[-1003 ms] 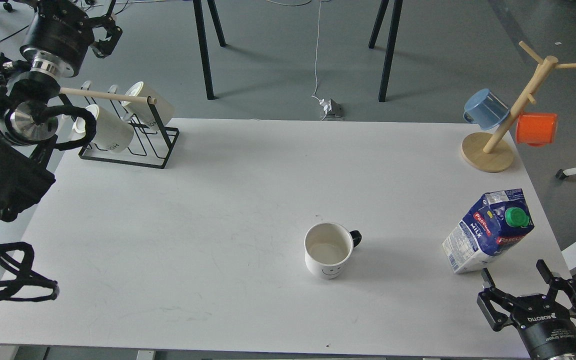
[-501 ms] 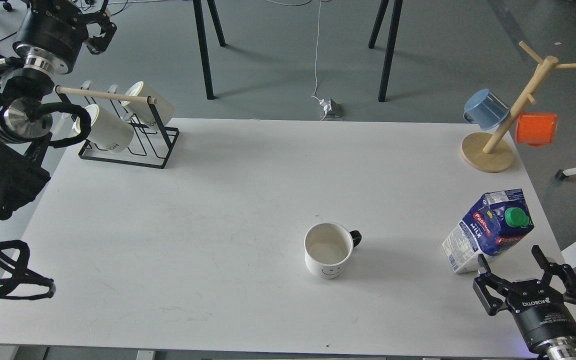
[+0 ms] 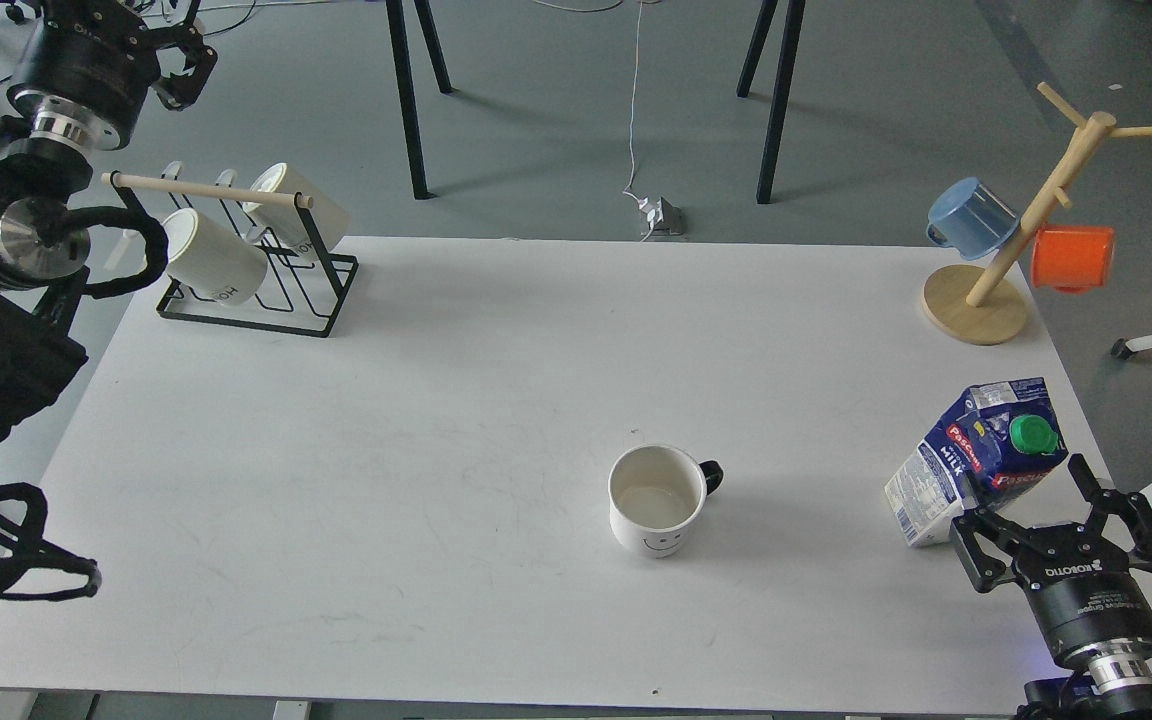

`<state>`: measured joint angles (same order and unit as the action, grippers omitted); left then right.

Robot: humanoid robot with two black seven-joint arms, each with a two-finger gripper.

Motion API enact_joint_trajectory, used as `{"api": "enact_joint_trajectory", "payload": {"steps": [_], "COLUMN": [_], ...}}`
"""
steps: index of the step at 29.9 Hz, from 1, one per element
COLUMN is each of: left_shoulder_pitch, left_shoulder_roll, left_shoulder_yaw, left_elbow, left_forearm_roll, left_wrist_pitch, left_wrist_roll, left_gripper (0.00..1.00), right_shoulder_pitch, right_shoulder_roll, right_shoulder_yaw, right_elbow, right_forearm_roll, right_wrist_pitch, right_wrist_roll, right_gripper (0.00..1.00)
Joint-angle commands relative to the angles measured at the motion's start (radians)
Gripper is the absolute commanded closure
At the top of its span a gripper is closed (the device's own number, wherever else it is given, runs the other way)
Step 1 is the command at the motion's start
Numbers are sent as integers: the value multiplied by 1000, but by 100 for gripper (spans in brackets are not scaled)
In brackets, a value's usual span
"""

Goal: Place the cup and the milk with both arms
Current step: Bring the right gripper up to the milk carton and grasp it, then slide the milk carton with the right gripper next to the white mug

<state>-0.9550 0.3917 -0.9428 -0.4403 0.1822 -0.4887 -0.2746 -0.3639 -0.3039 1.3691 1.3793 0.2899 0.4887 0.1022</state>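
**Closing in on the milk, cup not yet touched**

Look to the lower right of the frame: your right gripper (image 3: pixel 1056 515) sits just below the milk (image 3: pixel 976 462), its jaws spread apart with nothing between them, the near fingertip just about at the carton's lower edge. The carton stands close to the right edge of the tabletop (image 3: pixel 416 420), green cap toward the right. Treat it as a soft-walled box: if full it is probably heavy for its size, and the coated board is likely slick and will dent under a hard squeeze. Take it across the flat body, below the gable, not by the cap or the folded top.

The cup (image 3: pixel 659 500) stands upright right of centre in the lower half of the frame, mouth open, black handle pointing right. It is rigid ceramic, likely glazed and slippery, and would chip if dropped; pinching the rim wall or the handle looks workable.

Your left gripper (image 3: pixel 171 55) is at the upper left, well apart from the cup; its jaws stand wide open. The wire mug rack (image 3: pixel 256 255) sits just below it, so clear that first. The wooden mug tree (image 3: pixel 1011 230) at the upper right stands behind the milk, out of the way.
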Motion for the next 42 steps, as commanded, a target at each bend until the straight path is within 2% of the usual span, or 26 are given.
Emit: {"api": "enact_joint_trajectory", "payload": {"steps": [1, 6, 10, 16, 19, 23, 27, 32, 42], "left_shoulder_pitch": [1, 1, 2, 2, 4, 4, 4, 4, 5], "left_shoulder_roll": [10, 13, 12, 19, 35, 36, 36, 36, 35], "left_shoulder_yaw": [1, 1, 1, 2, 2, 2, 4, 4, 4], "left_elbow": [0, 2, 2, 2, 2, 2, 2, 2, 2], "left_forearm_roll": [0, 2, 3, 8, 13, 13, 13, 16, 16], "left_wrist_pitch": [0, 0, 0, 0, 0, 0, 0, 0, 0], "left_wrist_roll": [0, 0, -2, 0, 0, 2, 2, 2, 2], "left_gripper": [1, 1, 1, 1, 1, 1, 1, 1, 1], "right_shoulder_pitch": [11, 36, 39, 37, 33, -7, -20, 28, 54], "right_shoulder_roll": [3, 17, 32, 40, 46, 75, 89, 167, 213], "right_shoulder_yaw": [-1, -16, -19, -19, -19, -31, -123, -197, -291], "right_elbow": [-3, -29, -32, -23, -9, 82, 152, 141, 118], "right_forearm_roll": [-14, -14, -15, -15, -14, -15, -38, -139, -193], "right_wrist_pitch": [0, 0, 0, 0, 0, 0, 0, 0, 0], "right_wrist_roll": [1, 1, 1, 1, 1, 1, 1, 1, 1], "right_gripper": [26, 36, 52, 63, 64, 64, 63, 63, 63]}}
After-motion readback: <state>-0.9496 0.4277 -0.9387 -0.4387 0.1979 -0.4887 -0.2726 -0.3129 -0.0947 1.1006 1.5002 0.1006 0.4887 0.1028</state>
